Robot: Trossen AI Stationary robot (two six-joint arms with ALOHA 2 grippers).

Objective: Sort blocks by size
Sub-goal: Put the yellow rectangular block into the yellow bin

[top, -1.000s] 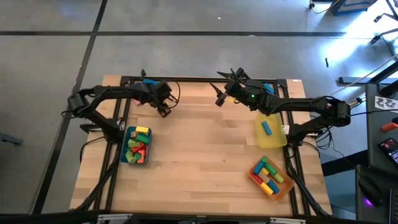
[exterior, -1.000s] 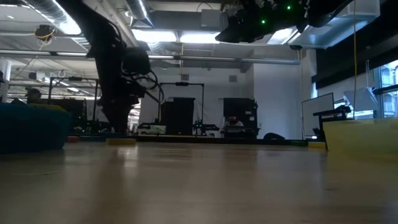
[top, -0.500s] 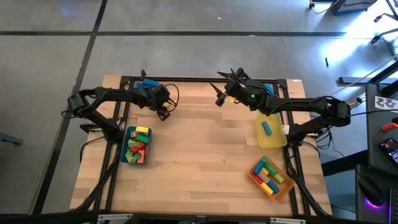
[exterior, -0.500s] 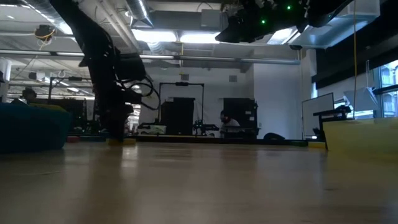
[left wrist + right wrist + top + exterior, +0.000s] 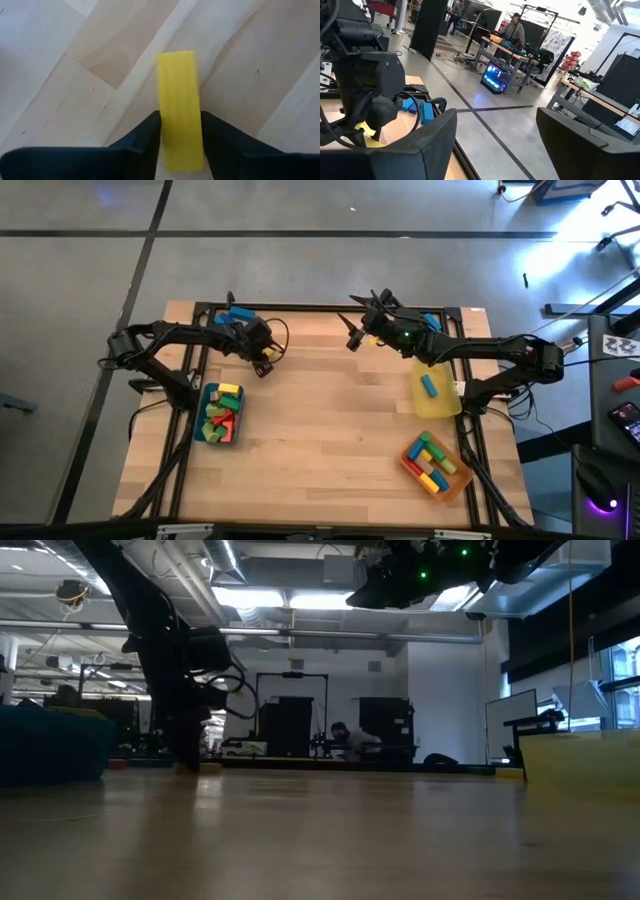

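Down on the table near the back-left edge, the left gripper point(image 5: 180, 145) has its fingers pressed against both sides of the yellow bar point(image 5: 179, 110), apparently gripped. That hold sits at one end, so a lift could let the bar swing or slip. The right gripper point(image 5: 495, 135) waits high, fingers spread, empty.

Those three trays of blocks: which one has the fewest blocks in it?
The yellow tray on the right side of the table, with a single blue block. The teal tray and the orange tray each hold a pile of mixed colours.
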